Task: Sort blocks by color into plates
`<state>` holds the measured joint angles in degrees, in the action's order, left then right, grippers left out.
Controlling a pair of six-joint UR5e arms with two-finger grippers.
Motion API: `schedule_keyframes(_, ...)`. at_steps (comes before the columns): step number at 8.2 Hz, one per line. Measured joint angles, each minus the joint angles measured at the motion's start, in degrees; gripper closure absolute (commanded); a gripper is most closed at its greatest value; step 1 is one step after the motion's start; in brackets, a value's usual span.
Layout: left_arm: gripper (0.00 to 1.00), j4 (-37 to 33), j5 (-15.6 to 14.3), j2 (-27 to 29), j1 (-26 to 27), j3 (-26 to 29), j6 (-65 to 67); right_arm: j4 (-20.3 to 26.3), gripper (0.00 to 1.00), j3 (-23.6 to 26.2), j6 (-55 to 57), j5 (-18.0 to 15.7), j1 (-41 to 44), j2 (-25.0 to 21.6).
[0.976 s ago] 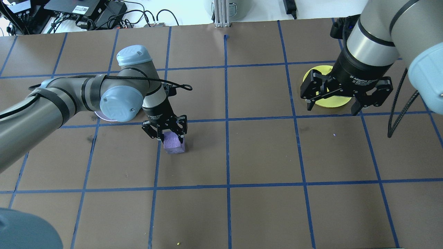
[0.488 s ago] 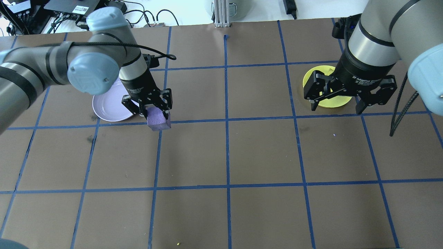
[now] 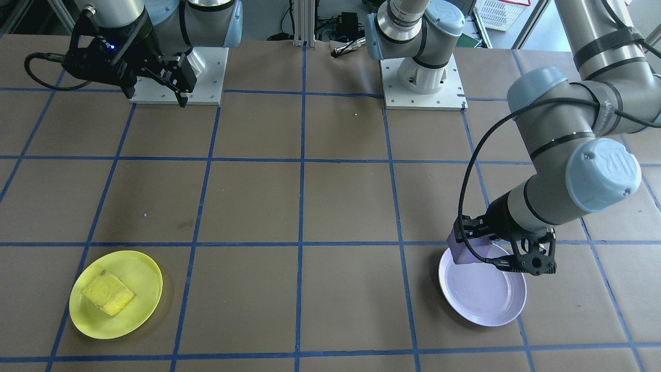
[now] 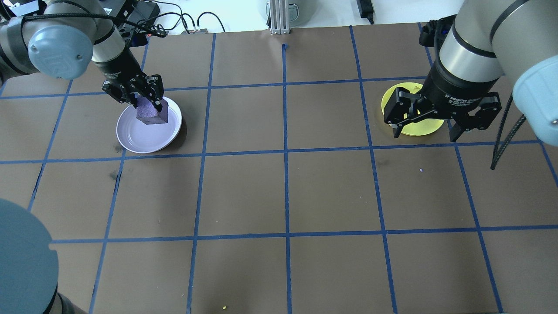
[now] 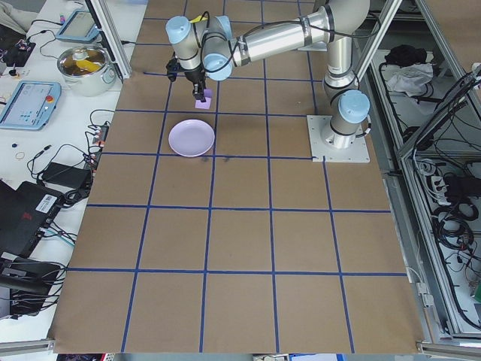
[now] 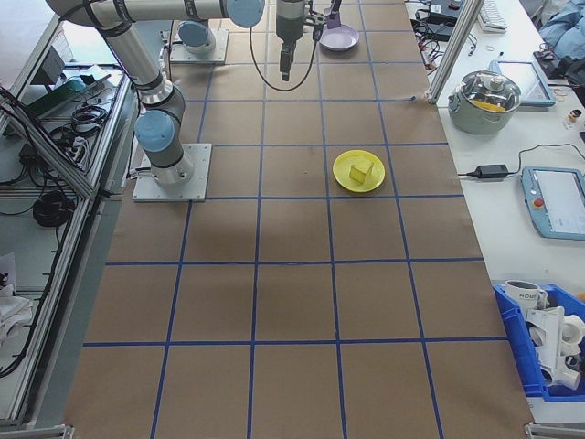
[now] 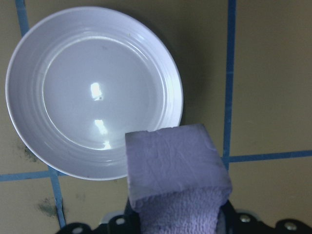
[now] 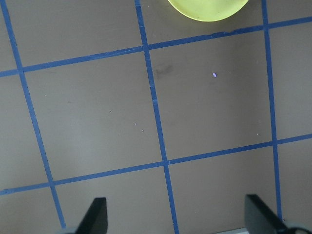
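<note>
Purple block [image 4: 150, 110] | left tool [image 4: 138, 97] grips it | right tool [image 4: 440, 124] wide | brown gridded table [image 4: 283, 192]

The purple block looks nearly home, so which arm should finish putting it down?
Left. Its tool holds the purple block over the pale plate. The right tool hangs open and empty near the yellow plate, where the yellow block already lies.
</note>
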<state>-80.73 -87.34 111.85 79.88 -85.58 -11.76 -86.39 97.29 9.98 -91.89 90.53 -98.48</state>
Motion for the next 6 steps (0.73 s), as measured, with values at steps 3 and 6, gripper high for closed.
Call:
schedule_keyframes(3,0.37,6.54,-0.72,5.86,-2.67,0.18,-4.44,-0.12,0.00,0.07,-1.00,-0.02,0.00,0.28)
schedule_keyframes(6,0.00,7.70,-1.29,8.07,-4.03,0.19,-5.15,-0.19,0.00,0.09,-1.17,0.16,0.00,0.44)
